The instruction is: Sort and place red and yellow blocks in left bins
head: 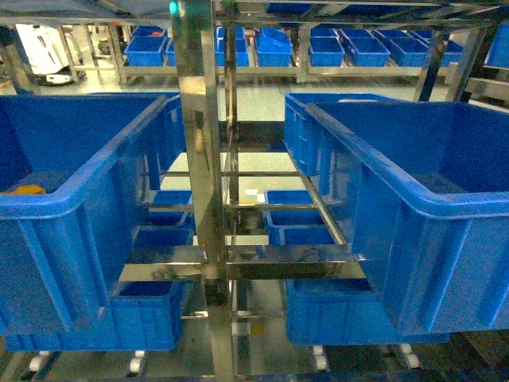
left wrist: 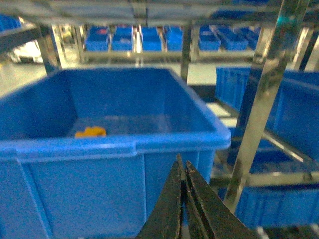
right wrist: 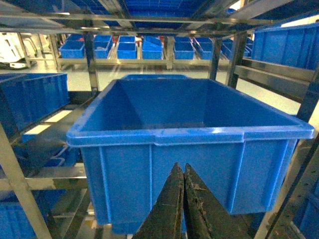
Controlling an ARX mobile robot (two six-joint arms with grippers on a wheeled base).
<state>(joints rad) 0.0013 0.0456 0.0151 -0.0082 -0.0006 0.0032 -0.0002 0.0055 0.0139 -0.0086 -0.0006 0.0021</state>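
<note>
Inside the left bin [left wrist: 114, 144], on its floor toward the near-left corner, lay the yellow block [left wrist: 90, 132], ahead of and above the left hand [left wrist: 182, 172], which hung just outside the bin's front wall, below its rim. Its long axis seemed to run across the view. No red block showed in any view. The left hand was nearer; its fingers were pressed together, holding nothing. The right hand [right wrist: 180, 174], likewise closed and empty, faced the right-side bin [right wrist: 189, 144].

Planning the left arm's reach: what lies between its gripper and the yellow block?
In the left wrist view, the bin's near wall and rim stand between the shut left gripper and the yellow block.
</note>
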